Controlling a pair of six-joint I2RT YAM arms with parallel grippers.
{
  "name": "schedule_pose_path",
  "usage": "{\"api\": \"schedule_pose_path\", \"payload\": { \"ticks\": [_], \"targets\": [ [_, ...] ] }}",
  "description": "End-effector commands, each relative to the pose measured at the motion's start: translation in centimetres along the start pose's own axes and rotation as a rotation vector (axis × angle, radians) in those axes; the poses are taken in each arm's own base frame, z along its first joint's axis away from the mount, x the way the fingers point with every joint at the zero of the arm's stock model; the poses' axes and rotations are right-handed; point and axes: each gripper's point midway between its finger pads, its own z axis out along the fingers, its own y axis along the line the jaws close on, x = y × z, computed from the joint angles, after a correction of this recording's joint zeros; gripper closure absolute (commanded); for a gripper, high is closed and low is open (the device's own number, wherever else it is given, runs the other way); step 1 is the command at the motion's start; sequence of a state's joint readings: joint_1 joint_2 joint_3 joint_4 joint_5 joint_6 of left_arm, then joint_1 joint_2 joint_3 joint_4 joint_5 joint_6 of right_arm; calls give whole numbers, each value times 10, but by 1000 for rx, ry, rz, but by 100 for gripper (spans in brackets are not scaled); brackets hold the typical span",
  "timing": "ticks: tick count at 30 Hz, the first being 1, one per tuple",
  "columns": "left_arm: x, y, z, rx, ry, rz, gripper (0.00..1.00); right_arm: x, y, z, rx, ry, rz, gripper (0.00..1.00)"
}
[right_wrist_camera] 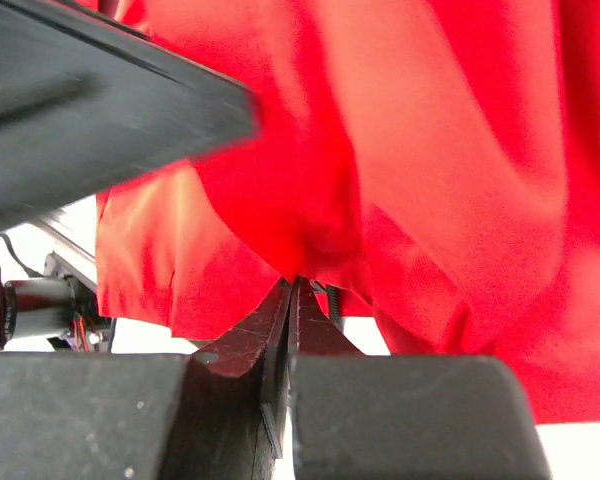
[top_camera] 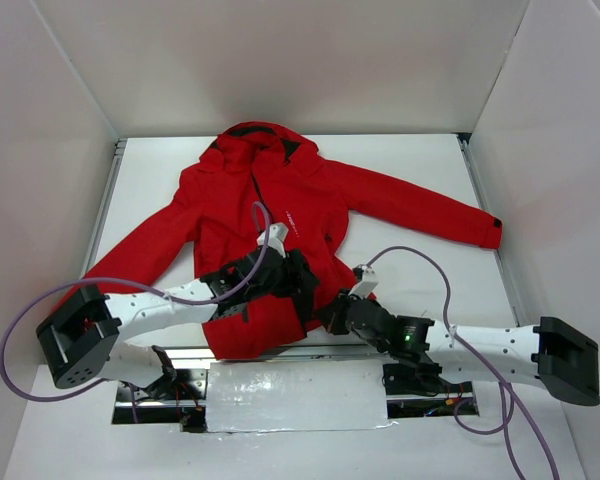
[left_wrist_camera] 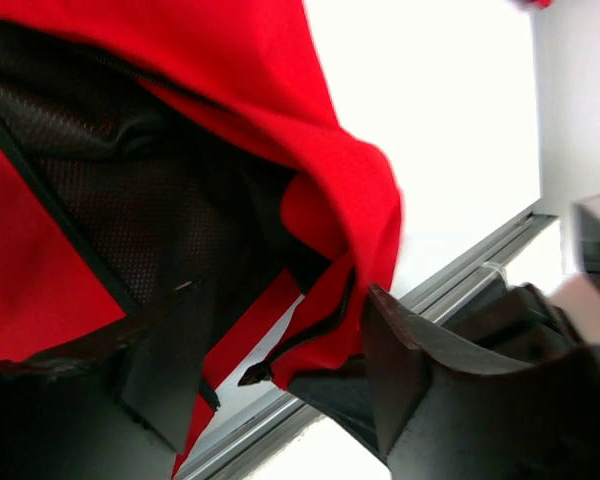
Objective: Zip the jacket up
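Zipping begins at the bottom: the red jacket (top_camera: pixel 280 200) lies front-up in the middle of the table (top_camera: pixel 410 160), hood (top_camera: pixel 255 135) at the far side, lower front hanging open. The right gripper (right_wrist_camera: pixel 292 285) is clenched on the hem (right_wrist_camera: pixel 270 240). The left gripper (left_wrist_camera: pixel 280 370) is released, jaws either side of the dark zip end (left_wrist_camera: pixel 310 340). The next move likely calls for mating both zip ends. Pale walls (top_camera: pixel 280 60) box in the white table.

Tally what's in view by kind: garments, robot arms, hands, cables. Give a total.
jacket: 1
arms: 2 (left arm, right arm)
hands: 2 (left hand, right hand)
purple cables: 2 (left cable, right cable)
Total: 7
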State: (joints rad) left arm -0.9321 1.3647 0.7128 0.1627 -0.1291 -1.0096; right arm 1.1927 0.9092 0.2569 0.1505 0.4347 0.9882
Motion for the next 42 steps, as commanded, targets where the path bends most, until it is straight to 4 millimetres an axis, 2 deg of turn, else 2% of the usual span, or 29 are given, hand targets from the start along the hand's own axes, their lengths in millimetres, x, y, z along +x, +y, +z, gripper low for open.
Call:
{"api": "schedule_pose_path", "payload": {
  "ticks": [1,4,9,14,16,19,20,22,24,27,28,29,30,31,32,33,34,36,39,42],
  "targets": [
    [-14,-12,-9,54,-68,-4,30,-14,-2,-1,-8,-76,83,100],
    [-9,-15,-8,102,-63,4,38,-13,-3,-4,-29,-78,117,100],
    [-2,-26,-7,210,-58,25,44,-17,-9,-10,-54,-103,187,100],
    [6,-29,-5,259,-36,56,62,-22,-14,-13,-45,-112,197,100],
    [11,-30,-7,285,-24,67,63,-22,-16,-13,-28,-106,198,100],
    [13,-38,-14,343,-22,88,47,-24,-18,-11,2,-92,194,100],
    [12,-41,-18,350,-31,91,31,-23,-19,-9,27,-78,186,100],
    [10,-41,-24,344,-51,107,19,-21,-22,-8,52,-62,175,100],
    [12,-35,-28,314,-50,113,18,-21,-20,-6,62,-51,170,100],
    [5,-29,-35,273,-97,108,20,-21,-6,-6,0,-27,155,100],
    [6,-23,-35,253,-98,111,29,-31,9,-6,-73,-48,144,100],
    [6,-24,-38,261,-102,113,35,-20,22,-11,-172,18,121,100],
    [11,-17,-38,258,-92,121,46,-20,34,-14,-254,35,96,100],
    [12,-24,-40,299,-95,123,71,-21,52,-21,-385,78,106,100],
    [14,-24,-42,315,-93,125,75,-20,56,-24,-436,103,108,100],
    [20,-20,-42,323,-82,131,75,-22,62,-28,-492,118,112,100],
    [17,-27,-47,363,-96,133,76,-30,68,-29,-551,105,109,100],
    [24,-21,-53,379,-89,146,76,-16,84,-44,-682,212,31,100],
    [23,-19,-63,395,-108,171,65,-10,101,-53,-791,299,-32,100],
    [23,-20,-69,412,-110,191,47,-4,106,-53,-823,350,-49,100]
  ]
}}
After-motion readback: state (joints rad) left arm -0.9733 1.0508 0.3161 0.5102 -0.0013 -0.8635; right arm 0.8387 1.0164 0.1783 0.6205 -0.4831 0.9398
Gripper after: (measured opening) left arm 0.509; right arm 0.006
